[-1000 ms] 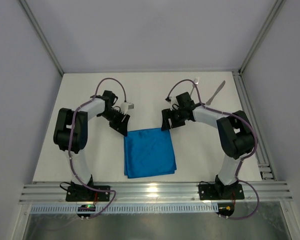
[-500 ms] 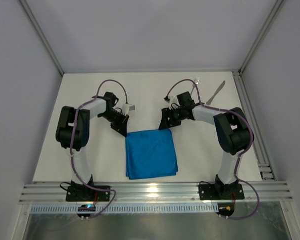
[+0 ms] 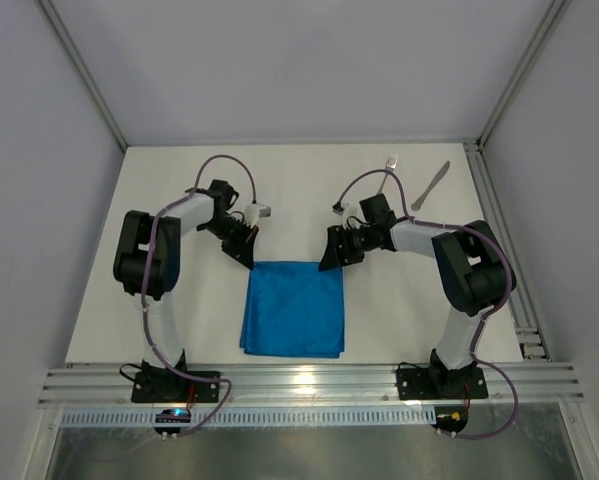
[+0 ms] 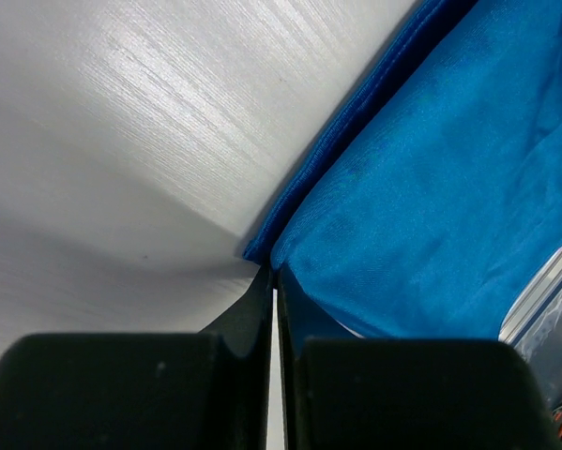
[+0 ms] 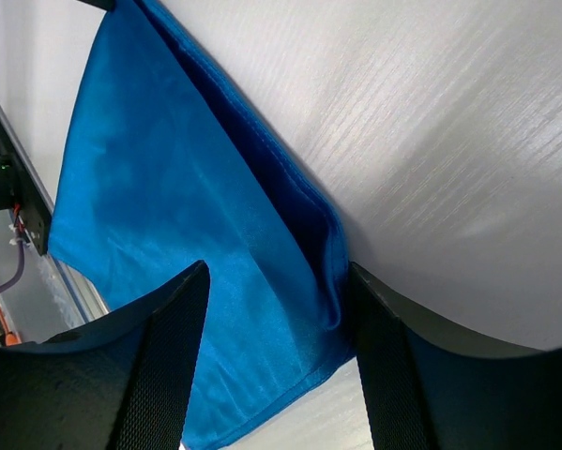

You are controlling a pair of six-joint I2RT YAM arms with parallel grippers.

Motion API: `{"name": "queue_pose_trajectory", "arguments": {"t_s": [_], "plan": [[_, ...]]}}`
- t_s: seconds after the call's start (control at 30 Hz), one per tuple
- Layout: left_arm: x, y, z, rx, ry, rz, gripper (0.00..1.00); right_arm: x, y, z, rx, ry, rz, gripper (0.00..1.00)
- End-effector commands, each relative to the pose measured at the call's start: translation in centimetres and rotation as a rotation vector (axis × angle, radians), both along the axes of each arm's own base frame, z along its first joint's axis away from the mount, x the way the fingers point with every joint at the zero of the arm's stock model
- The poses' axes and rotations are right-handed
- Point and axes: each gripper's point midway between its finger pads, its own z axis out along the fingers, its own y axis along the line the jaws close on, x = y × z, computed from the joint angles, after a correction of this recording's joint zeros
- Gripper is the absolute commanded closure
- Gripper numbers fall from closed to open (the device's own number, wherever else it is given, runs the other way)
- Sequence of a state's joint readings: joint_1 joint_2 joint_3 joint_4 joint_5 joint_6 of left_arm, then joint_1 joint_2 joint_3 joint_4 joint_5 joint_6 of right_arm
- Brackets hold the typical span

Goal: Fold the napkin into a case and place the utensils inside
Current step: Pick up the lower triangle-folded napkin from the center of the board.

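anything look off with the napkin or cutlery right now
Slightly. The napkin lies skewed, its left edge slanting outward toward the near side, and both wrist views show a lower layer peeking past the top one along the far edge. The fork and knife look fine.

No text, label or number is readable.

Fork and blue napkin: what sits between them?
In the top view, the right gripper and its wrist lie between the fork and the napkin.
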State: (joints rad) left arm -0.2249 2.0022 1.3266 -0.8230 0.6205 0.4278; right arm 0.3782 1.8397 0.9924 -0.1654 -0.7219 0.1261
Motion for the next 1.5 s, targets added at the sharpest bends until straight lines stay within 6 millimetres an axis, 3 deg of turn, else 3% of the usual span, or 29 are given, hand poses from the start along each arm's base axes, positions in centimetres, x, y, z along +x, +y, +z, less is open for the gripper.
{"name": "queue_pose_trajectory", "arguments": {"t_s": [0.0, 0.2, 0.37, 0.63, 0.8, 0.83, 1.1, 1.27, 1.47], "plan": [[2.2, 0.6, -0.9, 0.045, -0.079, -0.027, 1.0, -3.0, -1.7, -3.8, -0.091, 0.148, -0.03, 0.36], [2.5, 0.8, -1.2, 0.06, -0.088, -0.041, 1.0, -3.4, -1.9, -4.6, -0.101, 0.171, -0.055, 0.36], [2.8, 1.0, -1.2, 0.071, -0.102, -0.054, 1.0, -2.8, -2.6, -3.0, -0.137, 0.152, -0.107, 0.36], [2.6, 0.8, -1.1, 0.059, -0.099, -0.072, 1.0, -1.5, -5.4, -2.2, -0.189, 0.116, -0.288, 0.29], [2.4, 0.8, -1.1, 0.054, -0.094, -0.073, 1.0, -2.3, -4.8, -3.6, -0.149, 0.146, -0.272, 0.29], [2.4, 0.8, -1.1, 0.052, -0.092, -0.073, 1.0, -3.2, -4.9, -4.1, -0.136, 0.173, -0.274, 0.29], [2.5, 0.7, -1.1, 0.047, -0.092, -0.069, 1.0, -2.7, -3.0, -5.3, -0.048, 0.188, -0.268, 0.33], [2.7, 0.6, -1.1, 0.047, -0.094, -0.069, 1.0, -3.7, -1.7, -6.0, -0.044, 0.216, -0.229, 0.35], [2.8, 0.6, -1.2, 0.047, -0.095, -0.069, 1.0, -4.7, -1.6, -6.6, -0.038, 0.244, -0.212, 0.39]]}}
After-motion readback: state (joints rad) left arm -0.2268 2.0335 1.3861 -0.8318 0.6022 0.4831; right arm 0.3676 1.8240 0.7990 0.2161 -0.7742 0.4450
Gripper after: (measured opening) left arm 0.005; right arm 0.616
